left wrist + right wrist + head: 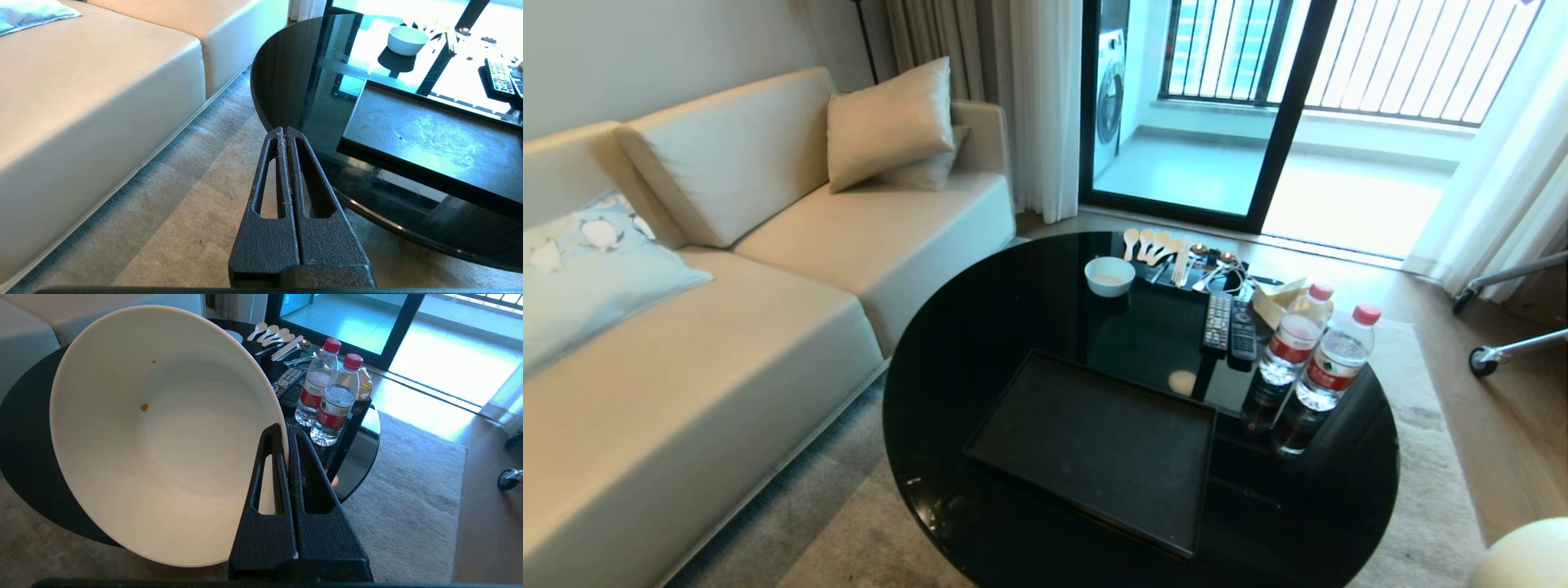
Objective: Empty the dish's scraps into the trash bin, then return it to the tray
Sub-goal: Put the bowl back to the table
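Right gripper [287, 430] is clamped on the rim of the tilted dish [163, 437]; tray [1094, 445] lies beyond it. Left gripper [284, 132] is closed, empty.

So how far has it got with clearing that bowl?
The emptying looks done: the dish held by the right gripper, shut on its rim, holds only a couple of tiny orange specks. In hand is carrying it back. Still to do: setting it on the tray, which lies bare on the black table. The left gripper is shut and idle beside the table.
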